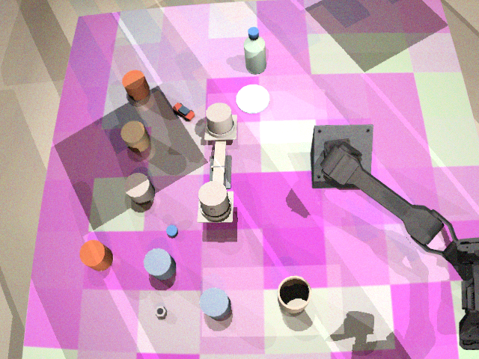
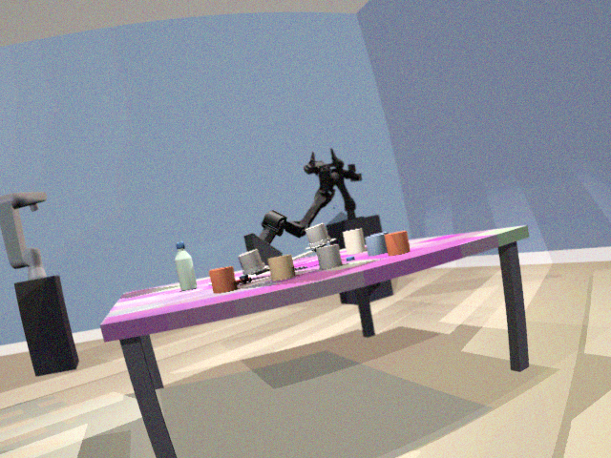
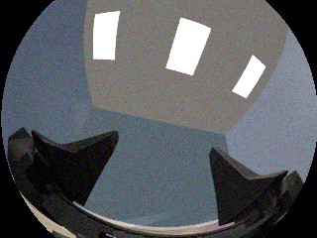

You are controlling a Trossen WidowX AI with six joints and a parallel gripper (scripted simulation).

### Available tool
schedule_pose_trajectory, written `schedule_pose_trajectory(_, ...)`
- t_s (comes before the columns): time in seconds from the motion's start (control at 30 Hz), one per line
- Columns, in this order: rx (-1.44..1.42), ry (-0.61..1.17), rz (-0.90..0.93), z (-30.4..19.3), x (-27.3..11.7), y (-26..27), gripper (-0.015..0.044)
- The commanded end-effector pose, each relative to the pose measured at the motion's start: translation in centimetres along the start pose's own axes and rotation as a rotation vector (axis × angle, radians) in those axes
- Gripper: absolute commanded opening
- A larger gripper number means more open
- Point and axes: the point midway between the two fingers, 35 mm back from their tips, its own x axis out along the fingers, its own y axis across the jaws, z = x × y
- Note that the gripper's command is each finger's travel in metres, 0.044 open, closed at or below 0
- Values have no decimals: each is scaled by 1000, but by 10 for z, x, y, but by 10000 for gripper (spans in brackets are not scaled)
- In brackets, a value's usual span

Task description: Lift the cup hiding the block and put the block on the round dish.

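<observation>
The balance (image 1: 219,154) stands mid-table, tilted. One pale grey upside-down cup (image 1: 219,117) (image 2: 251,261) stands on its far end, near the dish, and sits lower. The identical cup (image 1: 213,199) (image 2: 316,234) on the other end sits higher. No block shows; what is under either cup is hidden. The white round dish (image 1: 252,99) lies flat beside the lower cup, with nothing on it. My gripper (image 2: 323,155) (image 3: 164,145) is open and empty, raised high with its fingers pointing up, far from the balance and dish.
A bottle (image 1: 254,55) (image 2: 185,270) stands behind the dish. A toy car (image 1: 183,111) lies left of the lower cup. Left of the balance are orange, tan (image 1: 135,134) and grey (image 1: 140,188) cups. Toward the front are blue cups, a blue disc (image 1: 172,230), a nut (image 1: 161,312) and an open beige cup (image 1: 293,294).
</observation>
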Motion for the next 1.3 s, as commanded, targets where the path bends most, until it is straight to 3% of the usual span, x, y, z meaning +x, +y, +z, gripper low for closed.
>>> schedule_pose_trajectory(0.0, -98, 84, -51, -27, 29, -5, 440)
schedule_pose_trajectory(0.63, -346, 360, -252, -121, 113, -53, 440)
schedule_pose_trajectory(1.27, -641, 908, -320, -244, 172, -151, 440)
